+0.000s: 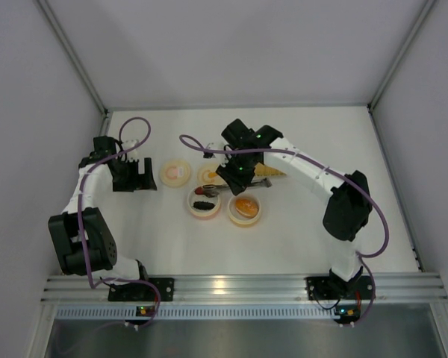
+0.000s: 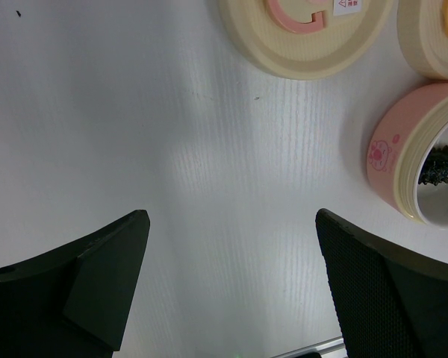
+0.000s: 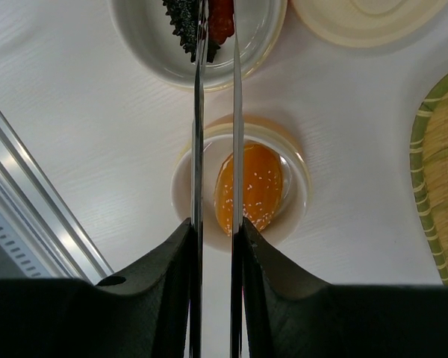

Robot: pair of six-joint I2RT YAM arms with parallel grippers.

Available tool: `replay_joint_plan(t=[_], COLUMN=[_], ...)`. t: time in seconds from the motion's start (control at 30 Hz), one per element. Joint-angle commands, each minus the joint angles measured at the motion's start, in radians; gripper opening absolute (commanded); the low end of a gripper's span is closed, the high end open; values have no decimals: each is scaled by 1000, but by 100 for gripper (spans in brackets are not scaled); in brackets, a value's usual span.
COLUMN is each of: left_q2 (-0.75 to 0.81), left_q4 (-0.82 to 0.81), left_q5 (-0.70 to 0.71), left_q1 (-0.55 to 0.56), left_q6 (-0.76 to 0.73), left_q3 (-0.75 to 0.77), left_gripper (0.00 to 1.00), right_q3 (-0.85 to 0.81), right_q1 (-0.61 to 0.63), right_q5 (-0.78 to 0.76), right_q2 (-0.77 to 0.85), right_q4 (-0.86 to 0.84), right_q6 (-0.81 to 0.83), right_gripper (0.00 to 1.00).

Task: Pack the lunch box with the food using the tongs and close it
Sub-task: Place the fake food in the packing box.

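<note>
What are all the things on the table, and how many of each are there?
lids: two, cream, one with a pink mark, side by side behind the bowls
pink bowl: one, pink outside, front left of the group
other bowl: one, pale, right of the pink bowl
orange piece: one, orange, in the other bowl
red piece: one, red, in the pink bowl
dark piece: one, dark and spiky, beside the red piece
tray: one, yellow with a green rim, right of the lids
tongs: one, silver, tips over the pink bowl
table: one, white
left pincer: one, black, open over bare table
right pincer: one, black, slightly open around the tongs
</note>
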State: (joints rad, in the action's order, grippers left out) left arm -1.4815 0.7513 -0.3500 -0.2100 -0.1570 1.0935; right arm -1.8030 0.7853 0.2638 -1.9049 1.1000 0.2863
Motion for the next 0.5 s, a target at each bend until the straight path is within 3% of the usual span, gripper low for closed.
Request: replay_joint_plan(t=[0.0, 0.1, 0.2, 0.47], left_q2=[26, 26, 27, 33], left_q4=[-35, -29, -26, -10], left_q5=[-6, -10, -10, -12], left_q1=[-5, -5, -5, -5], left_q6=[-4, -1, -1, 2], left_q3=[16, 22, 26, 40], left_gripper=[98, 98, 98, 98], right_q3=[-38, -16, 11, 28], right_q1=[28, 28, 29, 9], right_q5=[25, 25, 22, 18], right_q2=[32, 55, 82, 159], right_q4=[4, 6, 4, -34], right_q6=[5, 8, 11, -12], right_gripper=[27, 28, 36, 31])
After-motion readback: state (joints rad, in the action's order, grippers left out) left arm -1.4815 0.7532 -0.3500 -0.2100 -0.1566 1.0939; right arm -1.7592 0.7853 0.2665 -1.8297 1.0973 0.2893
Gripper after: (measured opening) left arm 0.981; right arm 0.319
